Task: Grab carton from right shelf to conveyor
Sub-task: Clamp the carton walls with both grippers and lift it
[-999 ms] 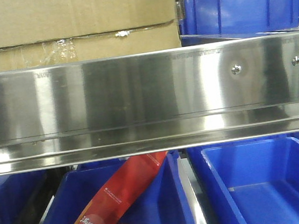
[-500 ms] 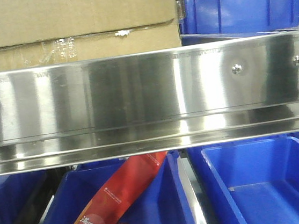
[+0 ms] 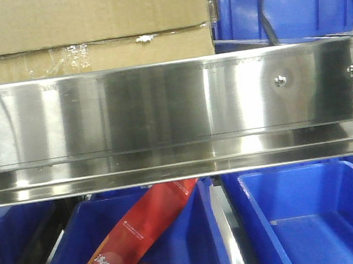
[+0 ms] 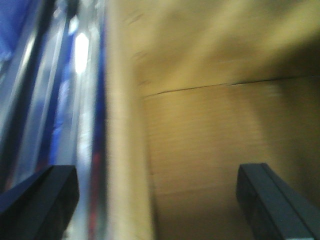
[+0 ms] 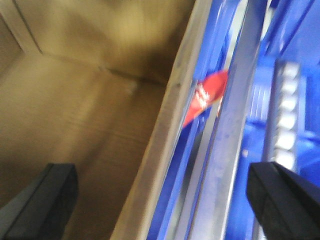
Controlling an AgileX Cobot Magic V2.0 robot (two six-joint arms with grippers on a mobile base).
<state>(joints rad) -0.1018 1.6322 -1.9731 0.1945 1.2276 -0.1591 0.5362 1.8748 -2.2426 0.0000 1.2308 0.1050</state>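
Note:
The brown carton [image 3: 82, 28] sits on the shelf, behind its shiny steel front rail [image 3: 161, 108]. In the left wrist view my left gripper [image 4: 157, 170] is open astride the carton's pale wall edge [image 4: 125, 150]. One finger [image 4: 45, 200] hangs outside it and the other [image 4: 272, 200] over the brown inside face [image 4: 210, 150]. My right gripper [image 5: 162, 167] is open too, astride the opposite wall edge [image 5: 165, 130], with one finger [image 5: 47, 200] over the carton [image 5: 75, 110]. The conveyor is out of view.
Blue bins stand below the rail [image 3: 303, 232] and beside the carton [image 3: 289, 1]. A red packet [image 3: 143, 231] lies in the lower left bin, and shows by a steel rail [image 5: 235, 125]. Dark cables [image 3: 264, 7] hang at the top right.
Dark cables have come into the top right of the front view. Carton, rail and bins have not moved.

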